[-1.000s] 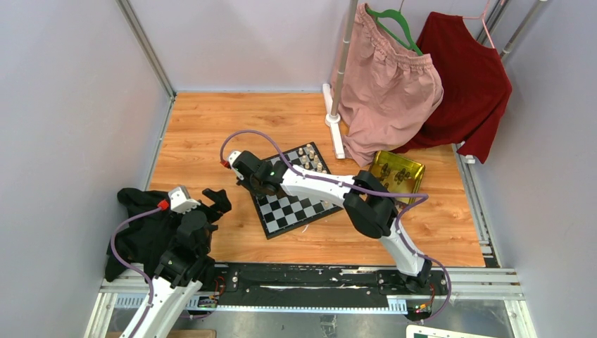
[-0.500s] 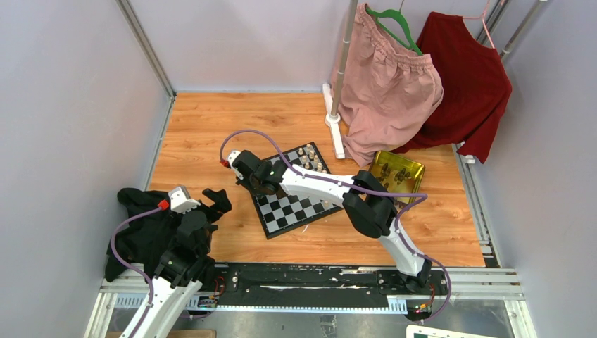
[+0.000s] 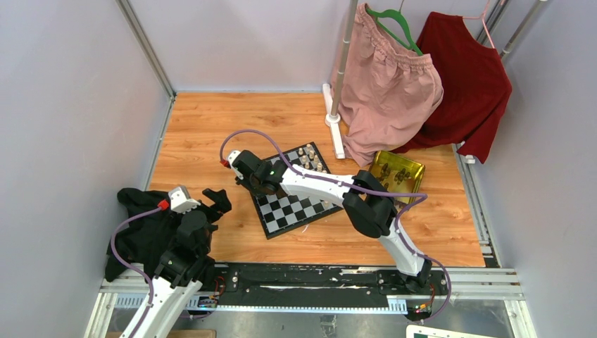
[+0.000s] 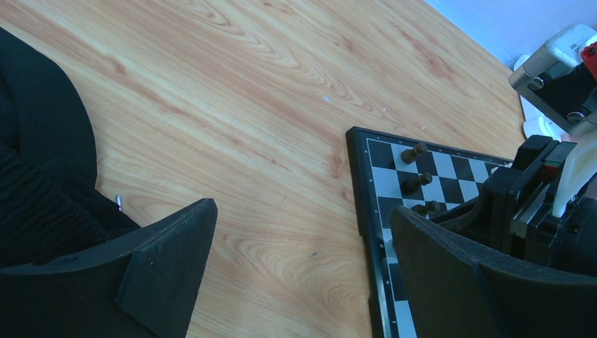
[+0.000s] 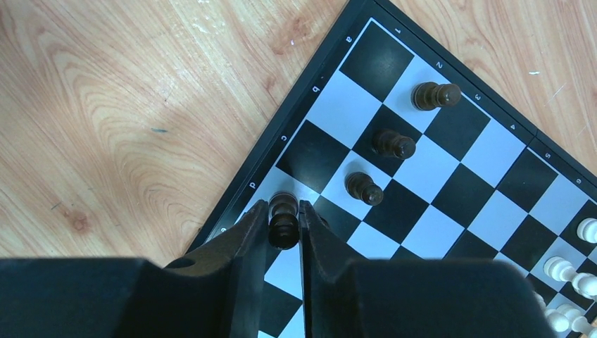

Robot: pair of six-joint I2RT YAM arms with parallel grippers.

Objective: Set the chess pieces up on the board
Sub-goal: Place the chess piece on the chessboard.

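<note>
Unmoved, right gripper [image 5: 284,210] straddles a dark piece [image 5: 284,227] (arm outstretched).

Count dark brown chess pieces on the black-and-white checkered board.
5 dark brown chess pieces: four pawns in a diagonal row near the checkered board's corner, the fifth piece between the right gripper's fingers. Others may hide under it.

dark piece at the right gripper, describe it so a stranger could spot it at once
Find the checkered board on the wooden table, then its corner with the dark chess pieces. Four stand in a diagonal line; this one sits in the edge row by the letter d, alone between the right gripper's fingers.
</note>
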